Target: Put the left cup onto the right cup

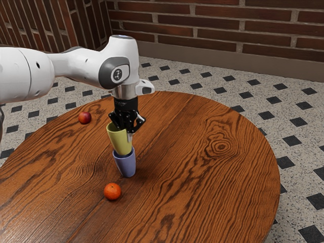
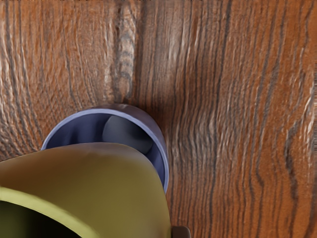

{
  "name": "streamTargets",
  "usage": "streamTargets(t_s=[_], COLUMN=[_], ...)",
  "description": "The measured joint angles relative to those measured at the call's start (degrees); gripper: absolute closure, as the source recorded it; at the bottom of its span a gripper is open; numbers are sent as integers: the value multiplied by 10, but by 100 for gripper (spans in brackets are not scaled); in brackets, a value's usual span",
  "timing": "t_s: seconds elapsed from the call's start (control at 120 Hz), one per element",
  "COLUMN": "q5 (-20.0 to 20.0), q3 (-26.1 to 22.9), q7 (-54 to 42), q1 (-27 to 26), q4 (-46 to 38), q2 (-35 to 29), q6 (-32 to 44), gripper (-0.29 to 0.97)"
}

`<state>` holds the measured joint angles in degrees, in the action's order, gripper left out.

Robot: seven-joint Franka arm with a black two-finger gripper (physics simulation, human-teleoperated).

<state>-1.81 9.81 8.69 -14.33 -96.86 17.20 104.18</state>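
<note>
Evidently the hand (image 1: 128, 126) is clamped on the rim of the yellow-green cup (image 1: 119, 140), holding it tilted, base inside the upright lavender cup (image 1: 125, 165), so it can nest.

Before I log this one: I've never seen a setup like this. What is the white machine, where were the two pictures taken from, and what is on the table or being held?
The white machine is a simulated robot arm ending in a black two-finger gripper. One picture comes from a camera at the arm's side. The other comes from a camera on its hand, looking down. On the round wooden table are a blue cup, a red apple and an orange. The gripper holds a yellow cup by its rim, tilted, with its base at the blue cup's mouth. Whether it sits fully inside is unclear.
</note>
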Motion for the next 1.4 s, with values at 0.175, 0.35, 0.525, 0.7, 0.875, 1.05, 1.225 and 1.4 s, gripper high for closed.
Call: streamTargets(t_s=[0.175,0.35,0.525,0.7,0.875,1.05,1.225,1.4], q5=[-1,1,1,1,2,7,19,22], q3=[0,3,7,7,7,5,-6,-12], q7=[7,11,15,17,18,18,20,-3], q1=[0,1,1,1,0,0,0,1], q4=[-9,-8,-15,-16,-13,-9,11,13], q2=[-1,0,-1,-1,0,-8,-57,-124], q6=[11,17,20,21,27,25,7,-25], gripper=[78,78,78,78,40,18,8,3])
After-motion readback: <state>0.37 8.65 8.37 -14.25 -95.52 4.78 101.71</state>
